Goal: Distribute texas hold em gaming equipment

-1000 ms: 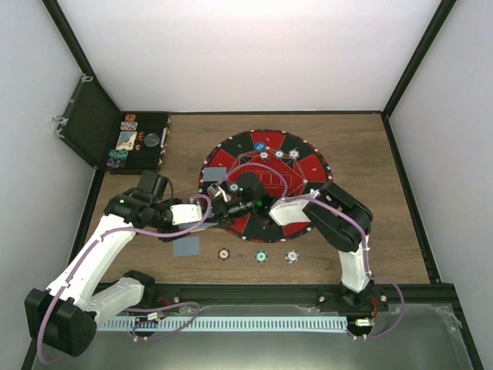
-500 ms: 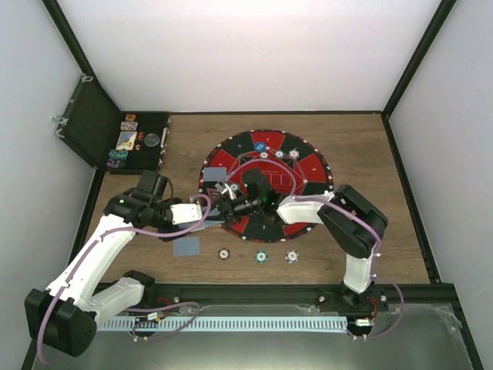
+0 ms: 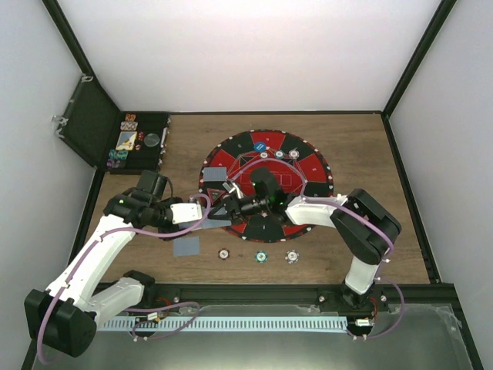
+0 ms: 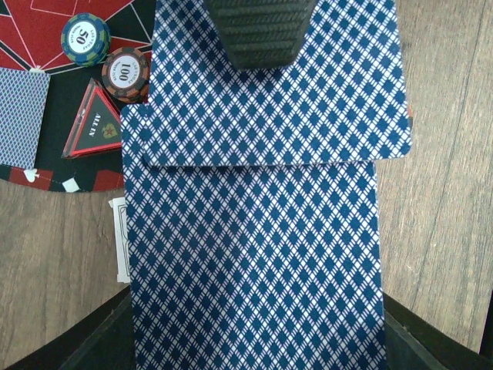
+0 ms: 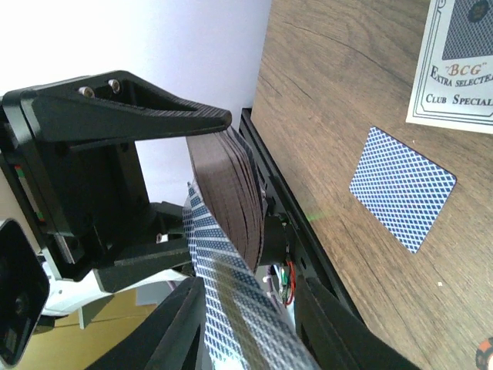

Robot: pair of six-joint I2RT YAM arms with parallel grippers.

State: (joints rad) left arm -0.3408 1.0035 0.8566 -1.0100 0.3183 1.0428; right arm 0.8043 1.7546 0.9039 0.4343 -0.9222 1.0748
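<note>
— Cards (image 4: pixel 254 293) — where?
— Stacked together, clamped tight in left gripper (image 3: pixel 216 210) over the mat's (image 3: pixel 312 166) near-left edge. Top card (image 4: pixel 277 92) jutting out between fingers of right gripper (image 5: pixel 253 297) — pinched or merely straddled, cannot tell.
— Any lettering?
— "50" and "100" on two chips (image 4: pixel 85 38), "ALL IN" on triangle marker (image 4: pixel 94 129) beside them, "BCG Extra Selecte… Club Special" on white printed card (image 5: pixel 458 85).

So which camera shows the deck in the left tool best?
Left wrist: the deck fills the frame, patterned backs clear, top card offset. Right wrist shows it only edge-on; the top view shows it tiny and partly hidden.
</note>
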